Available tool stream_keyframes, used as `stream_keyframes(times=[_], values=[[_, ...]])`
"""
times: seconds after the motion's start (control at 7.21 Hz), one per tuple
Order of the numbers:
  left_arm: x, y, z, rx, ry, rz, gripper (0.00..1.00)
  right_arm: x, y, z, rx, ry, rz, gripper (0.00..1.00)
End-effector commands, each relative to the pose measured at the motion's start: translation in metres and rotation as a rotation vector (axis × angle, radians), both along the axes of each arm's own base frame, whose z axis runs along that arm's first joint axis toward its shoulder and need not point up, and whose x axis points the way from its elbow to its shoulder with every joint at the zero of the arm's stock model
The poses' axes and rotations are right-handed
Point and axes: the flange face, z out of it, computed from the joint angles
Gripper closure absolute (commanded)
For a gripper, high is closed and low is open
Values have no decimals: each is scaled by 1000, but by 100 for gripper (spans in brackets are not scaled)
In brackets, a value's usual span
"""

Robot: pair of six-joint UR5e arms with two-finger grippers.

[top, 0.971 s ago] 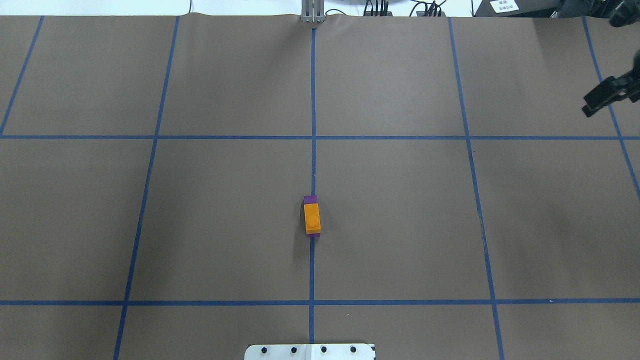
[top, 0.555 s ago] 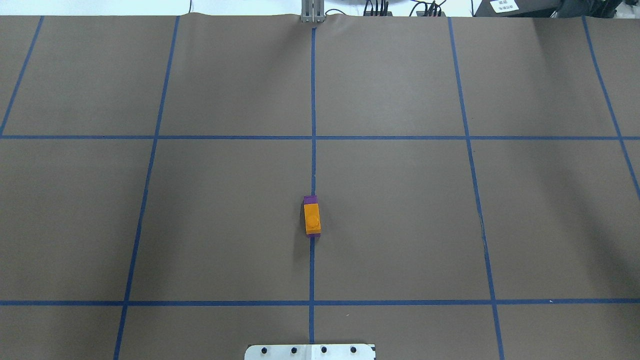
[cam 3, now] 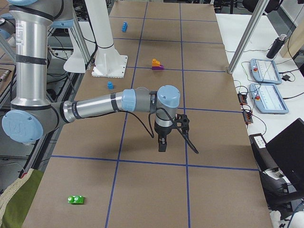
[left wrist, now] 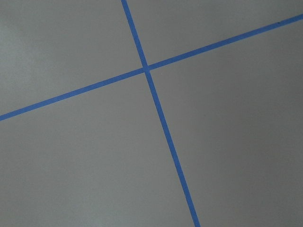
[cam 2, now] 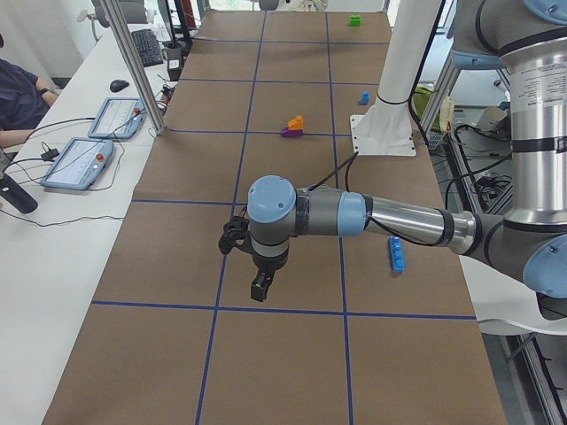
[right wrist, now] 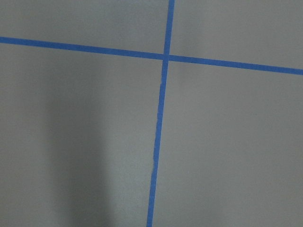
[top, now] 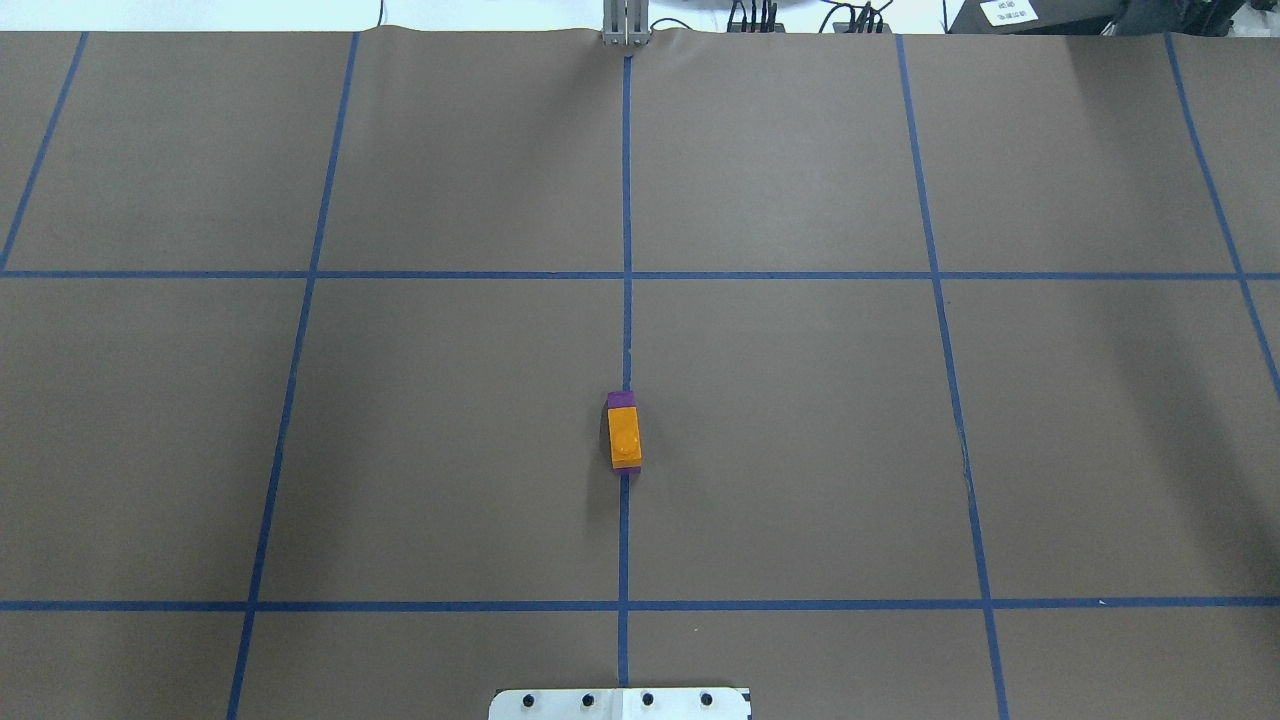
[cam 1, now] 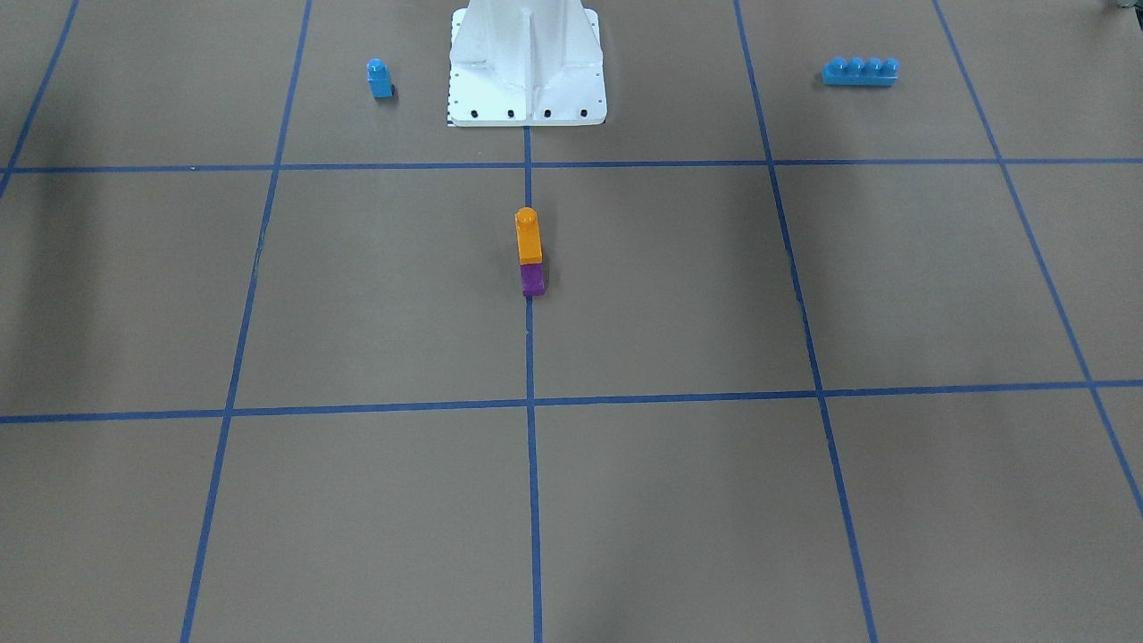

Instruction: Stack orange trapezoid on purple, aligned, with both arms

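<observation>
Across the table, front-facing view: orange trapezoid (cam 1: 528, 237) sits on top of the purple brick (cam 1: 532, 279). The pair stands on the tabletop (cam 1: 804, 295) on the centre tape line, near the white robot base (cam 1: 527, 62). Side edges look flush (slopes not resolvable here). Small blue brick (cam 1: 379, 79) and long blue brick (cam 1: 860, 70) lie well apart from the stack.

Overhead: stack alone in frame. Change noted: a second ago the right arm's jaws showed at the right edge; they are now gone from this view. No arm is near the stack.

Exterior left: left arm (cam 2: 354, 215) reaches out over bare tabletop, well away from the stack. Jaws point down; open or closed, cannot tell.

Exterior right: right arm (cam 3: 109, 104) likewise, far from the stack. Jaws: cannot tell.

Wrist views: both show only brown tabletop and a tape crossing (left wrist: 146, 69) (no jaws, no bricks).

Judgement: the stack stands unsupported with both arms withdrawn, so the task reads as complete. A purple sliver shows at either end in the overhead view, probably perspective rather than misalignment.
</observation>
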Motion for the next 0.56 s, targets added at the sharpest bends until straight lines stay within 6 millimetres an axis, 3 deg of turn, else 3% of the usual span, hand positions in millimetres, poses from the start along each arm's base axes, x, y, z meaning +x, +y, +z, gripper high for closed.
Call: stream_keyframes(times=[0.0,0.42], values=[[0,0,0,2,0,0,0,6,7,10,-21,0,11,0],[0,2,2,-3,0,0,0,6,11,15,-5,0,16,0]])
